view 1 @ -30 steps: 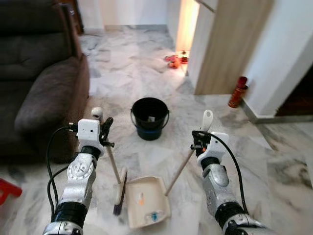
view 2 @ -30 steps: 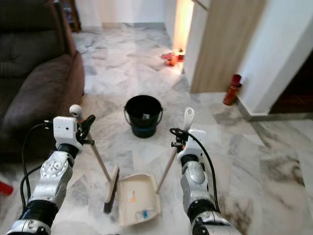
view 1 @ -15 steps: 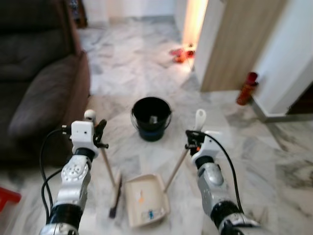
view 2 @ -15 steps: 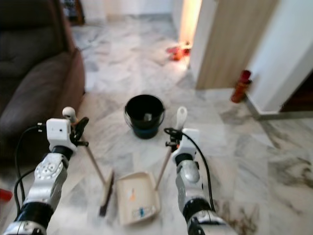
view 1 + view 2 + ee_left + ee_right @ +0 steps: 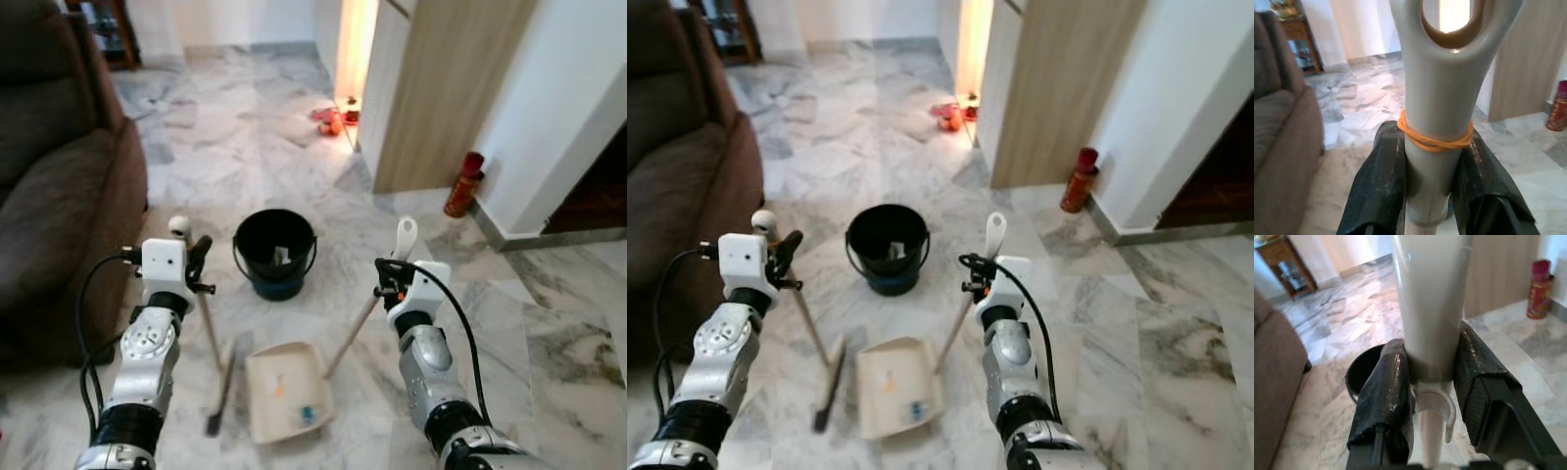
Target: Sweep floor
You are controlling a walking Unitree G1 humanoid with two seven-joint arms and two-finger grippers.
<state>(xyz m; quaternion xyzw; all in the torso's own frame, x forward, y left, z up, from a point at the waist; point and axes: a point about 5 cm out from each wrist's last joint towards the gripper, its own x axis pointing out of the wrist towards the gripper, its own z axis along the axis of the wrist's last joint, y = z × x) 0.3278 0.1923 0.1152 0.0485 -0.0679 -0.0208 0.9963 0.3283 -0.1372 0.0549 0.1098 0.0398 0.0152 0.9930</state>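
Note:
My left gripper [image 5: 196, 266] is shut on the upper handle of a broom [image 5: 222, 380], whose bristle head rests on the marble floor. In the left wrist view the grey handle [image 5: 1441, 122], with an orange rubber band around it, sits clamped between the black fingers [image 5: 1378, 186]. My right gripper [image 5: 385, 281] is shut on the long white handle of a cream dustpan [image 5: 284, 394]. The pan lies on the floor between my arms with a few orange and blue scraps in it. In the right wrist view its handle [image 5: 1432, 308] fills the gap between the fingers [image 5: 1386, 396].
A black bucket [image 5: 275, 253] stands on the floor just beyond the dustpan. A dark brown sofa [image 5: 49, 206] runs along the left. A wooden panel [image 5: 441, 88] and a red canister [image 5: 461, 184] stand at the right, with small red items [image 5: 328, 119] on the floor further back.
The whole view has shifted, with the sofa sliding left, so the camera has moved. Both grippers keep their hold; broom and dustpan stay between my arms.

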